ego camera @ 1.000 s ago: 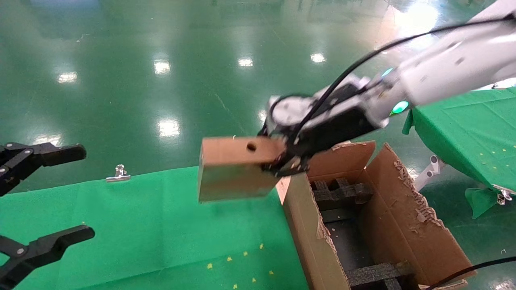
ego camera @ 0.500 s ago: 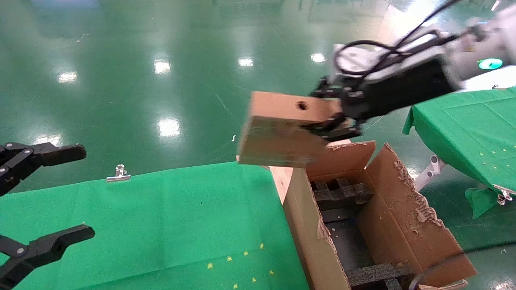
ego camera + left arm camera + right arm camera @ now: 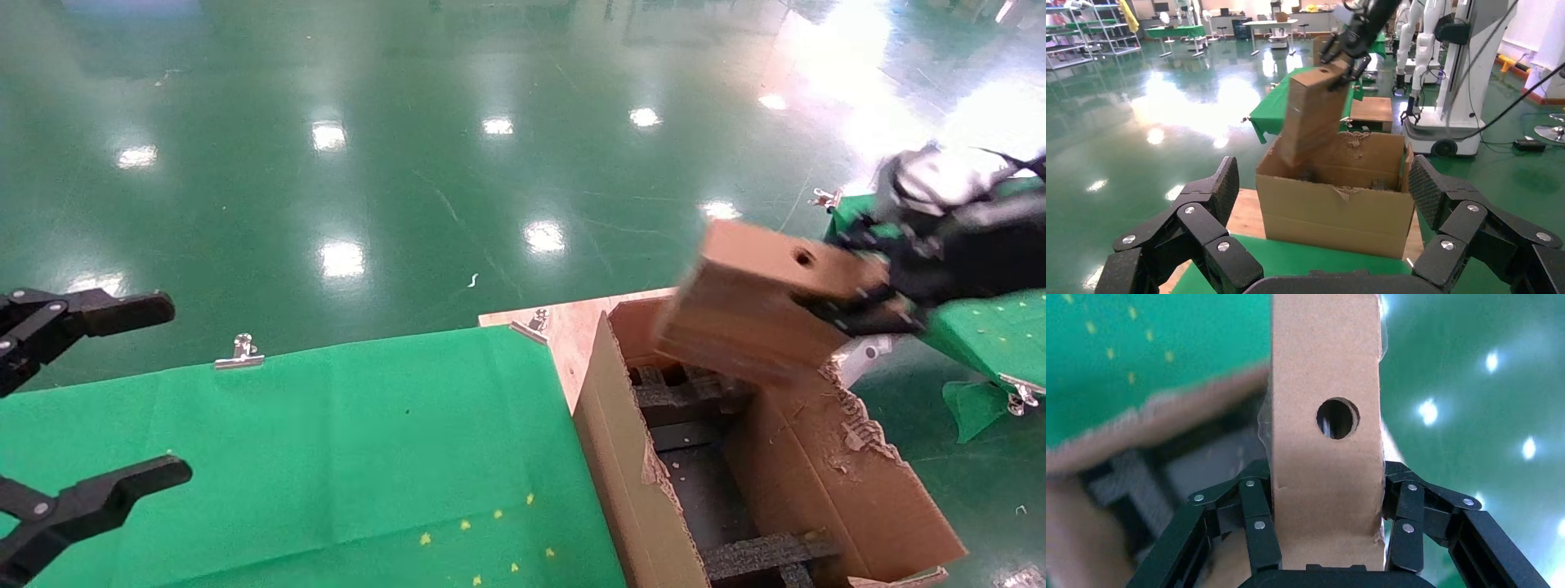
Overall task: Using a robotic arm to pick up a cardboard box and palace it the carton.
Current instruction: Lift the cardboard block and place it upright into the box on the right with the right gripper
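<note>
The left arm's black two-finger gripper (image 3: 1318, 236) filled the near foreground, its fingers (image 3: 1208, 205) spread wide apart. Beyond and between them sat a large brown corrugated carton (image 3: 1333, 205) with torn flaps. Above its open top, the right arm's black gripper (image 3: 1350, 52) clasped a small brown cardboard box (image 3: 1310, 113), tilted, with a round hole in its upper face.

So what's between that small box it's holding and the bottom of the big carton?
In the head view, only open air and black foam inserts; the cardboard box hangs in the right gripper above the carton.
</note>
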Robot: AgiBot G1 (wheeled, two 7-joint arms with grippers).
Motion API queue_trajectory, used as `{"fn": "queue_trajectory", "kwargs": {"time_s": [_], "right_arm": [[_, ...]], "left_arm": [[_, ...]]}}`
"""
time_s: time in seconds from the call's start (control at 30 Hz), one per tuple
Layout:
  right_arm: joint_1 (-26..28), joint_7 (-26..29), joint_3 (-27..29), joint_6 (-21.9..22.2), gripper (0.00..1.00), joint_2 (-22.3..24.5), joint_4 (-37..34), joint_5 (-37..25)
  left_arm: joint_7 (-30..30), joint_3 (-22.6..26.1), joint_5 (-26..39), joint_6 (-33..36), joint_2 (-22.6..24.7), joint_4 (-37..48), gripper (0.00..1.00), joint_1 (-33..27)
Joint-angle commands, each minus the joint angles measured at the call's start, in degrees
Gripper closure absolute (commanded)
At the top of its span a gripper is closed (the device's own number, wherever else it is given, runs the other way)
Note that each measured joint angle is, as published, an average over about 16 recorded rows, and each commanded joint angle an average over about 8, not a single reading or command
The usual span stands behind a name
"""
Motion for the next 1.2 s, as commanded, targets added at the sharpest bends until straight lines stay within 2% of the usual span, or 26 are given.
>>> {"fn": "queue_trajectory", "kwargs": {"time_s": [0.03,0.23,0.43,0.6,0.93,1.07,1.2], "right_arm": [[-0.4,1.2,-0.8,0.2,1.00,2.7,1.3,-0.4],[-4.3,4.1,-2.6,3.0,1.00,9.4,4.8,0.9],[-7.2,6.0,-3.8,7.1,1.00,12.8,6.9,3.9],[-8.2,6.4,-4.3,8.9,1.00,13.9,7.4,5.2],[-7.9,6.6,-4.1,8.3,1.00,12.8,7.0,4.6],[-9.7,10.7,-5.3,11.7,1.00,12.3,7.3,4.5],[-13.0,20.4,-7.5,18.4,1.00,12.1,10.1,3.0]], "left_arm": [[0.0,0.0,0.0,0.0,0.0,0.0,0.00,0.0],[0.0,0.0,0.0,0.0,0.0,0.0,0.00,0.0],[0.0,0.0,0.0,0.0,0.0,0.0,0.00,0.0],[0.0,0.0,0.0,0.0,0.0,0.0,0.00,0.0],[0.0,0.0,0.0,0.0,0.0,0.0,0.00,0.0],[0.0,0.0,0.0,0.0,0.0,0.0,0.00,0.0],[0.0,0.0,0.0,0.0,0.0,0.0,0.00,0.0]]}}
